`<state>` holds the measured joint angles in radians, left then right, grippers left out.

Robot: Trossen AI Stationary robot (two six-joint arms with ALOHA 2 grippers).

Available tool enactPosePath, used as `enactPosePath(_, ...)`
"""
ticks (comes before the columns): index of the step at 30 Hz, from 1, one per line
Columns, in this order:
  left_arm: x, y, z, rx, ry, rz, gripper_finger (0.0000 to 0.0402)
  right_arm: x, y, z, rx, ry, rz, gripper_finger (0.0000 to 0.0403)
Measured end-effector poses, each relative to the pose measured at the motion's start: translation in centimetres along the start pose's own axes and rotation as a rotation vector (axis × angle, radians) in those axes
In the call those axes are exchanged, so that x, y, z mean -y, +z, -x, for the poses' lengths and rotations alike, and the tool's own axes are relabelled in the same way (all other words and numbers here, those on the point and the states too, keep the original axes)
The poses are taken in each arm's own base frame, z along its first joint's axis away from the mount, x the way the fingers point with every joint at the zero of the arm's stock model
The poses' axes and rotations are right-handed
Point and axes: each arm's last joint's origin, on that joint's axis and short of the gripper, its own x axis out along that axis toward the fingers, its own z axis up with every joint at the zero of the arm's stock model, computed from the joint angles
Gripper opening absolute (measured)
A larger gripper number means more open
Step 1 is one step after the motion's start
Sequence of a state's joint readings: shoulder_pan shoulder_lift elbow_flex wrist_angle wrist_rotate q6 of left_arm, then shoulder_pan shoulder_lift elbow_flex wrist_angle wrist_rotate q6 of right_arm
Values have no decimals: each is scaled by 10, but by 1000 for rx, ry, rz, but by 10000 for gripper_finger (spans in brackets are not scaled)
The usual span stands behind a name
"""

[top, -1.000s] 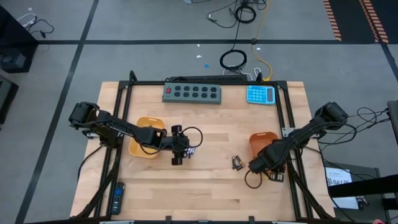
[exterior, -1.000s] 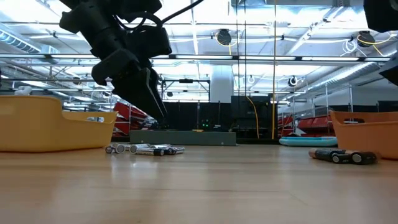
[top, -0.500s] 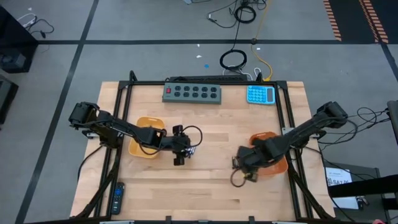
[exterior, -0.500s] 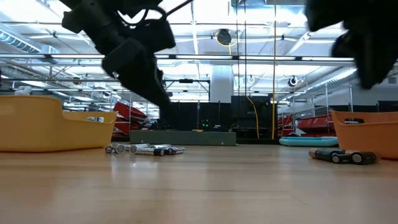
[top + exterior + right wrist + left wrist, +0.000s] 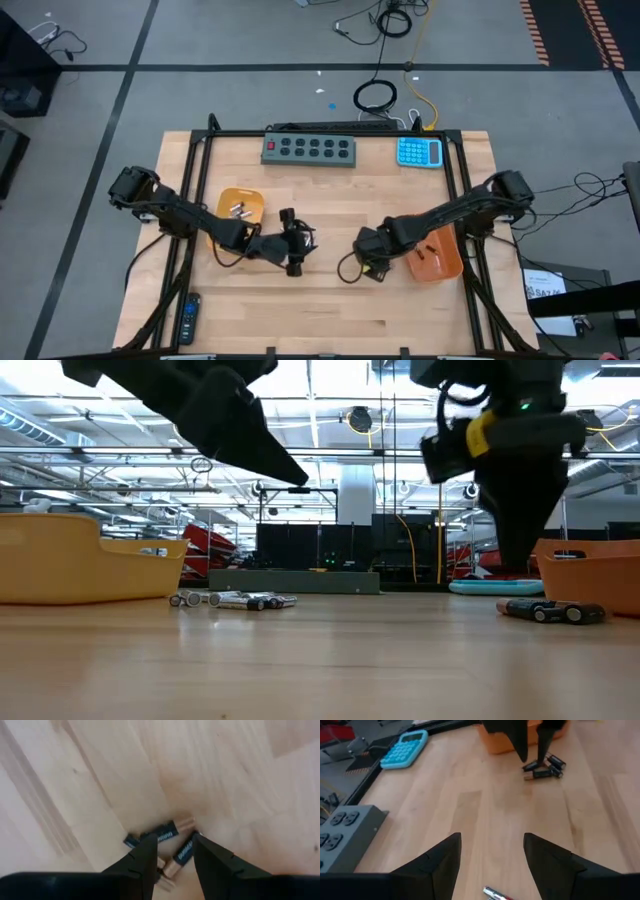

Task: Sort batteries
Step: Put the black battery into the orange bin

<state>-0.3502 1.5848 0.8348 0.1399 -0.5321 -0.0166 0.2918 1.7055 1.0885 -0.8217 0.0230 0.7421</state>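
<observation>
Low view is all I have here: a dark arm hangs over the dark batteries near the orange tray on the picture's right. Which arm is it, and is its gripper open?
Observer: It is the right arm. The right gripper is open, with one finger on each side of a dark battery.
Operator: Is anything inside the other tray?
Observer: Yes. From above, a few silvery batteries lie in the left orange tray.
Operator: And the left gripper?
Observer: The left gripper is open and holds nothing. A few silvery batteries lie on the wood just in front of its fingers.
</observation>
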Motion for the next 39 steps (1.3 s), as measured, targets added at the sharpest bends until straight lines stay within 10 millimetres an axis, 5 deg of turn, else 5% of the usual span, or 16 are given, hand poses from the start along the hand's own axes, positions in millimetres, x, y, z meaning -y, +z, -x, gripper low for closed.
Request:
enactPosePath(9,3,-36,0,6,-9,70,226,4,-2,-13,-98,-49,-29,116)
enactPosePath(28,8,-50,6,74,-34,77,226,23,1,-44,-140,-13,-97,115)
enactPosePath(36,7,-48,6,106,-13,138,226,27,1,-45,-142,-27,-54,27)
enactPosePath(39,7,-43,7,148,-16,178,226,27,1,-45,-142,-30,-39,22)
